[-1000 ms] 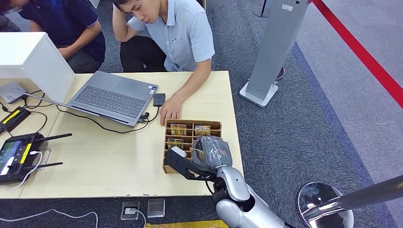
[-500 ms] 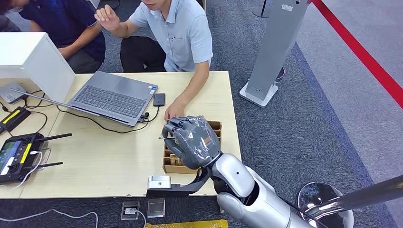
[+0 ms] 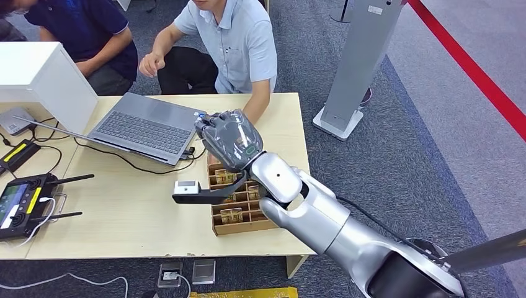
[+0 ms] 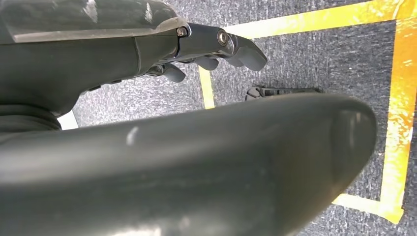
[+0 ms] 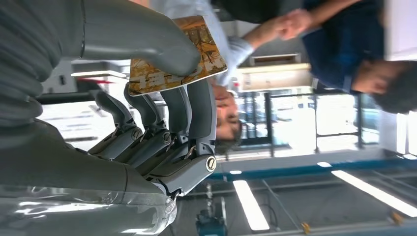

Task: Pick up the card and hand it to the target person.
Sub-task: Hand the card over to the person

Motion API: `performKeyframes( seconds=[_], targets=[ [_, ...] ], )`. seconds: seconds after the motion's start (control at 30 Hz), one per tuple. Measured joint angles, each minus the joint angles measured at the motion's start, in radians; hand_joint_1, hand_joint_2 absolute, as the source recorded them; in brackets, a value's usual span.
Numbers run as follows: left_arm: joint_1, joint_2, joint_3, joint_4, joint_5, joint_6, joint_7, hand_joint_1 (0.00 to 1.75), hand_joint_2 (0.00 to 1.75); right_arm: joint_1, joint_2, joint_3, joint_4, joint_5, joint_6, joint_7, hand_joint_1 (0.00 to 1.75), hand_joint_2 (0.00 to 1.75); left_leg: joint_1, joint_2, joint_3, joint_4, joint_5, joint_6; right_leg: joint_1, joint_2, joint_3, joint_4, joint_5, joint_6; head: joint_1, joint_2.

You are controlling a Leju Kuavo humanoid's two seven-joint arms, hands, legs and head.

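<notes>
My right hand (image 3: 228, 139) is raised above the far side of the table, its back toward the head view. In the right wrist view, the thumb and fingers (image 5: 194, 113) pinch a brown-and-gold picture card (image 5: 177, 56). Straight ahead sits a person in a light blue shirt (image 3: 239, 43) behind the table (image 3: 124, 211). Below my forearm lies the wooden card box (image 3: 239, 211), with more cards in its compartments. In the left wrist view, my left hand (image 4: 206, 44) hangs over the carpet with loosely bent fingers, holding nothing.
An open laptop (image 3: 146, 127) with cables lies left of my hand. A remote controller (image 3: 25, 202) and a white box (image 3: 40, 77) stand further left. A second person in dark blue (image 3: 87, 31) sits at the back left. A grey stand (image 3: 356, 62) rises on the right.
My right hand has lifted from the card box and swung up toward the person, carrying the card. The person lowered the raised hand and kept the other hand on the table.
</notes>
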Motion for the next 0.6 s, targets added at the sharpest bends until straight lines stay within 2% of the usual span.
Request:
performKeyframes(
  seconds=[0.27,0.6],
  targets=[
    [-0.004,0.000,-0.006,0.000,0.004,0.004,0.000,0.00,0.00,-0.117,0.057,0.019,0.254,-0.017,0.009,0.048,1.59,1.75,0.000,0.000,0.000,0.000,0.000,0.000,0.000,0.000,-0.001,0.000,0.000,0.000,0.000,0.000],
    [-0.004,0.001,-0.021,0.000,0.004,0.001,0.000,0.00,0.00,-0.170,0.090,0.037,0.402,-0.016,0.035,0.060,1.59,1.75,0.000,0.000,0.000,0.000,0.000,0.000,0.000,0.000,-0.001,0.000,0.000,0.000,0.000,0.000]
  ],
)
